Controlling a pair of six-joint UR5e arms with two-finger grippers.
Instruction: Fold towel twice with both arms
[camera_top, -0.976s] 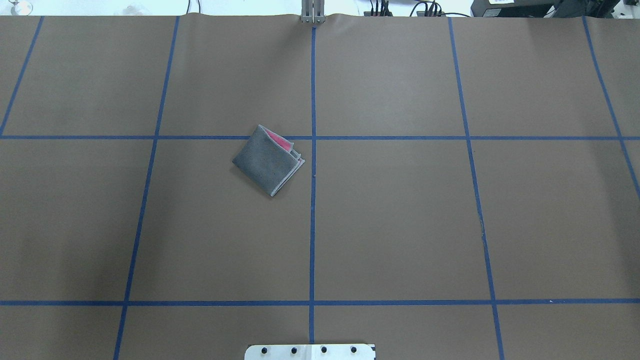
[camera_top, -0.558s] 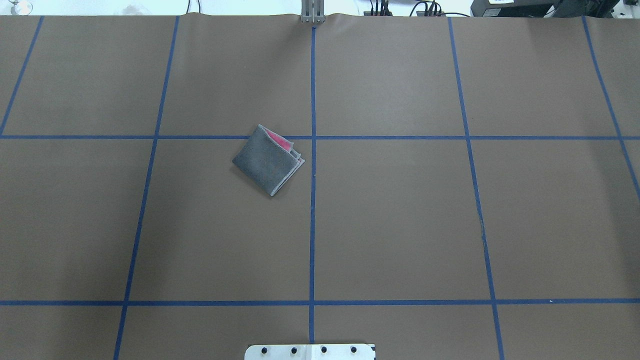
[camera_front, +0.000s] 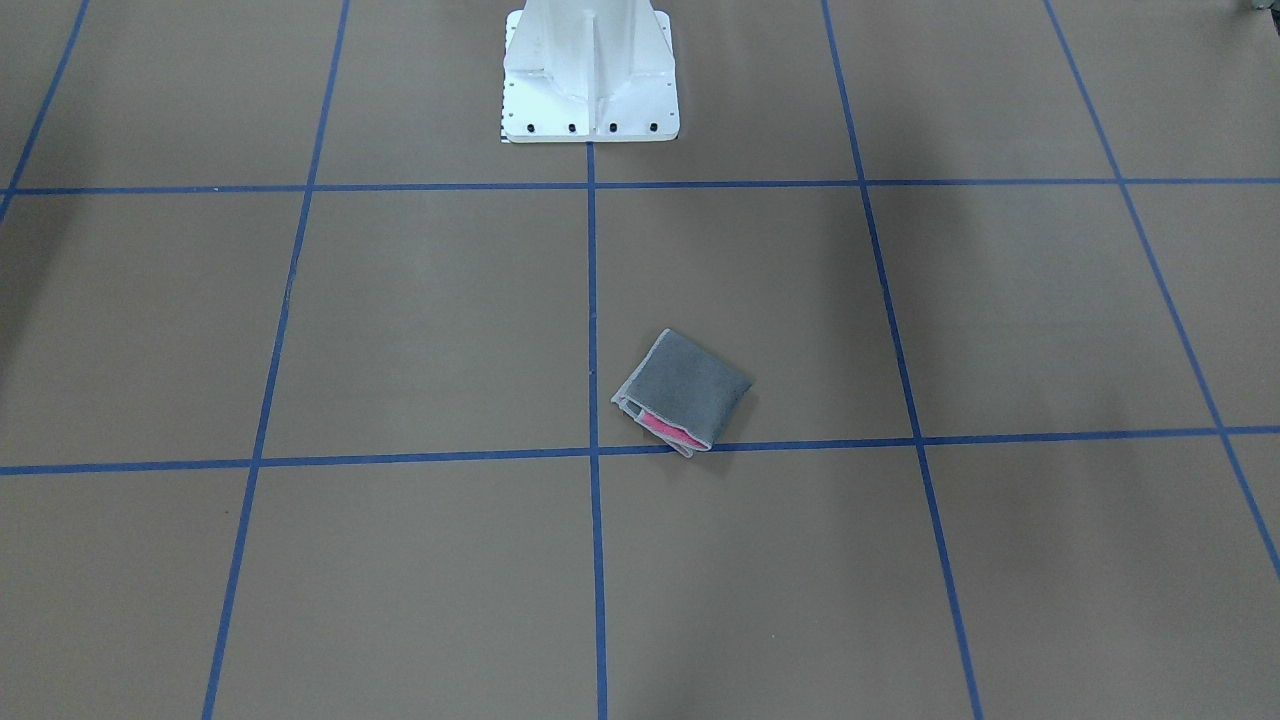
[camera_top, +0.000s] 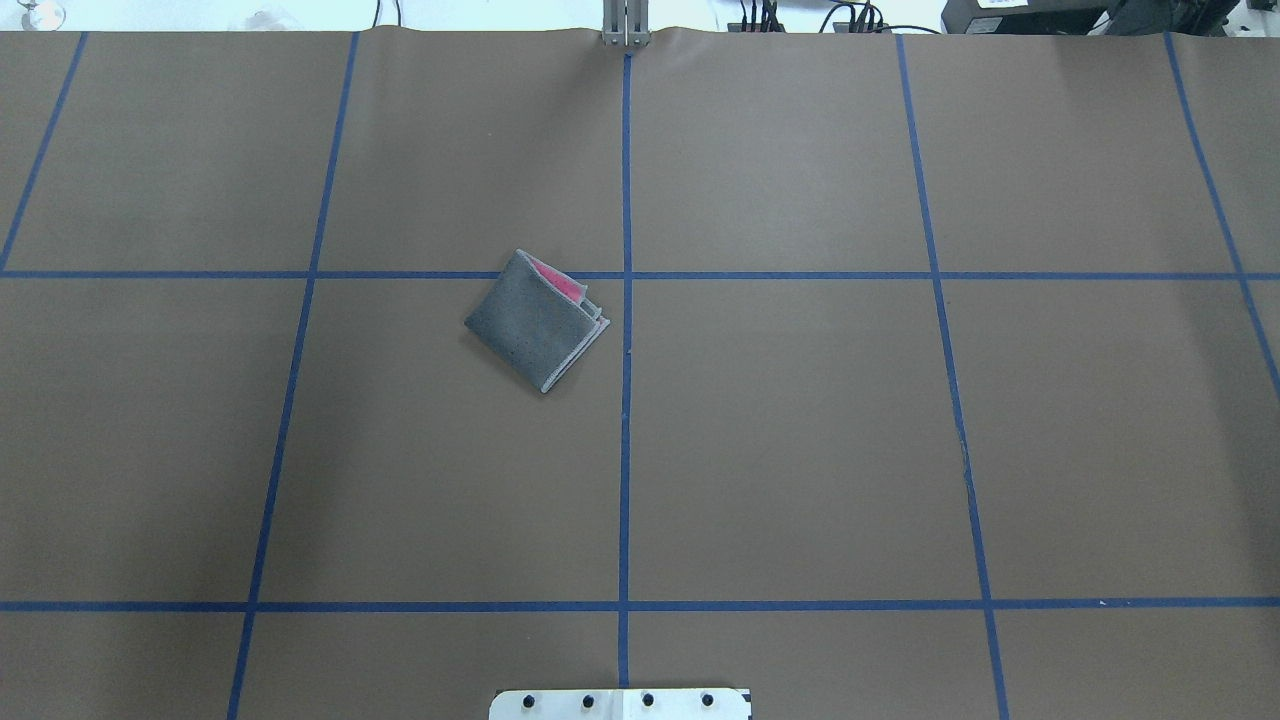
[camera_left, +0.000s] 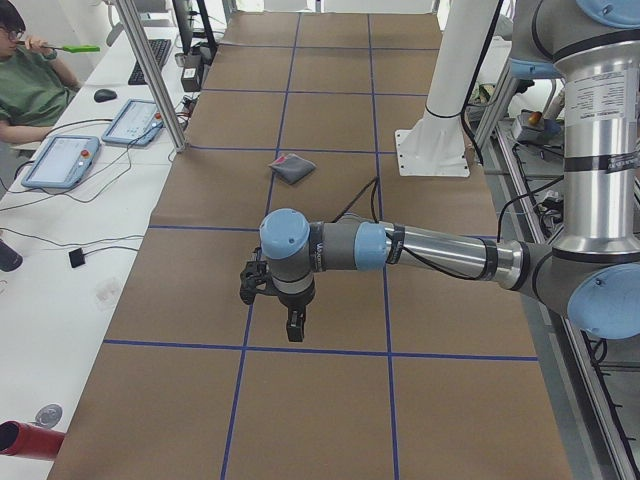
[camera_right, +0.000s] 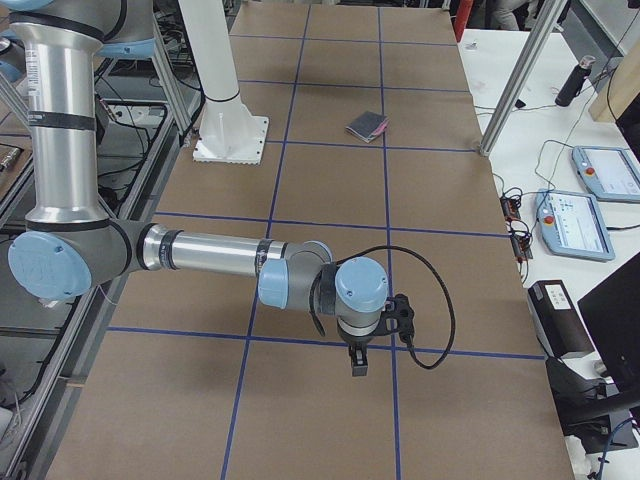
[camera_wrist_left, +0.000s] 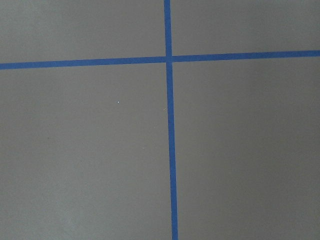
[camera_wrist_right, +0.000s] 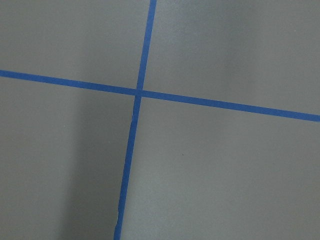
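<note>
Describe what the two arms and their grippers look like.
Both the left arm and the right arm are silver tubes with grey joint housings and round light blue caps. The left gripper and the right gripper are small and black, seen only from the side views. A black cable loops out beside the right gripper.

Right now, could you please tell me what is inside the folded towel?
A strip of its pink face shows between the grey layers of the towel at the open edge. The grey top layer covers everything deeper inside.
</note>
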